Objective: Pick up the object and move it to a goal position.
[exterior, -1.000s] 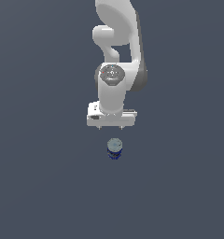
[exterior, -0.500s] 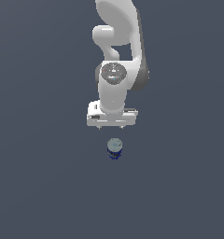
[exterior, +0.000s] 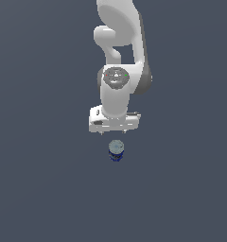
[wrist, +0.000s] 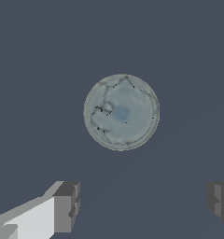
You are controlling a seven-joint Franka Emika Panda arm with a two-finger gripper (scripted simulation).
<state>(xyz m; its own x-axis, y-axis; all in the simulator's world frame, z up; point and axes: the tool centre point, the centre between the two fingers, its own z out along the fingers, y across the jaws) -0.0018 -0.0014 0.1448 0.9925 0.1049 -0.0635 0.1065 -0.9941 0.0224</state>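
A single white Panda arm [exterior: 119, 56] was seen reaching down over a plain dark grey-blue desk [exterior: 35, 189]. In the exterior view, the gripper [exterior: 114, 131] hung above the desk, and the can [exterior: 116, 151] stood just below it in the picture, very slightly toward the exterior view's right of the gripper's middle. No contact between the two was visible; a strip of bare desk was seen between the gripper's underside and the can's pale top.

The can was shown upright, with its long axis vertical, a pale grey-silver round top and a dark blue side. It was clearly narrower than the gripper.

In the wrist view, taken looking straight down, the can's round top [wrist: 121, 112] was shown as a full circle, which suggested the camera axis ran along the can's axis. Two grey fingers [wrist: 66, 207] were seen at the edge of the picture, spread wide apart with nothing held between them. The can lay ahead of the line joining the fingers, not between them, and roughly centred on the gap.

It was judged that a small shift toward the can, followed by a straight descent, would be needed for the fingers to straddle its sides.
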